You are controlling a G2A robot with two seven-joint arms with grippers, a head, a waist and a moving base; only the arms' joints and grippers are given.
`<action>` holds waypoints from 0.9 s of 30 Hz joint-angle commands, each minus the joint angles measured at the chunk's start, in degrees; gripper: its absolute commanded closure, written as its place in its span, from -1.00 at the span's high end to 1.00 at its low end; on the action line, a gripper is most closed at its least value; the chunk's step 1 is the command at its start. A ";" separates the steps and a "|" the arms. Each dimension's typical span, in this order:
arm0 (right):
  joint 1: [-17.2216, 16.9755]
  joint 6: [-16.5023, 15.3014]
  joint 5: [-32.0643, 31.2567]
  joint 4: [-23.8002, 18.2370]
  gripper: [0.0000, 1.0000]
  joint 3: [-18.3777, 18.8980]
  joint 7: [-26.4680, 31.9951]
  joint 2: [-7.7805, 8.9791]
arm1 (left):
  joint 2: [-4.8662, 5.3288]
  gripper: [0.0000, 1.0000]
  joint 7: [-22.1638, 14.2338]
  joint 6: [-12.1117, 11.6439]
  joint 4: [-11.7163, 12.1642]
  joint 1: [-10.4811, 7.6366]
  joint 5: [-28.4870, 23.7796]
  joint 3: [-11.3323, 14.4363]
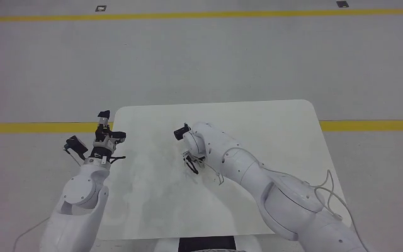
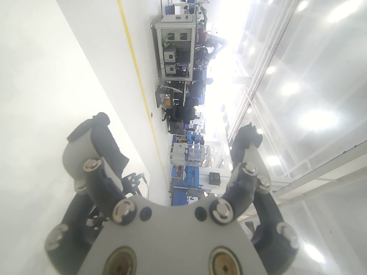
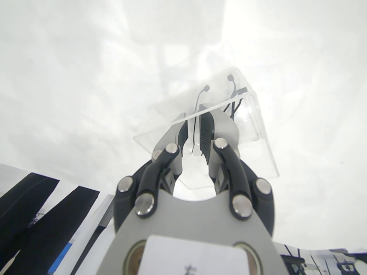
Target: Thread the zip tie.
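In the right wrist view the zip ties (image 3: 233, 98) in the clear box (image 3: 259, 133) lost their lower ends behind the right pincer (image 3: 195, 120), so their number could not be told. The box's near corner was in view just above the pincer's body. From above, the right arm (image 1: 252, 173) hid the box, and the ties there were too small to make out. Both that arm and the left arm (image 1: 79, 201) were cut off by the lower edge, and they hid part of the table's (image 1: 283, 126) near rim.

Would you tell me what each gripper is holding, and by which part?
Nothing. The left gripper is open and empty; the right gripper straddles the strap of a zip tie in the box, not pinching it.
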 commanded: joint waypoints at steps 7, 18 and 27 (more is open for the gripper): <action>0.01 -0.28 -0.49 0.72 -0.70 0.66 -0.25 -0.65 | 0.00 1.00 0.00 0.00 0.00 0.00 0.00 0.00; -0.10 0.84 -3.09 -0.92 -0.70 1.61 0.66 -0.60 | 0.00 1.00 0.00 0.00 0.00 0.00 0.00 0.00; -1.03 0.84 -4.48 -0.40 -0.74 2.34 0.82 -0.67 | 0.00 1.00 0.00 0.00 0.00 0.00 0.00 0.00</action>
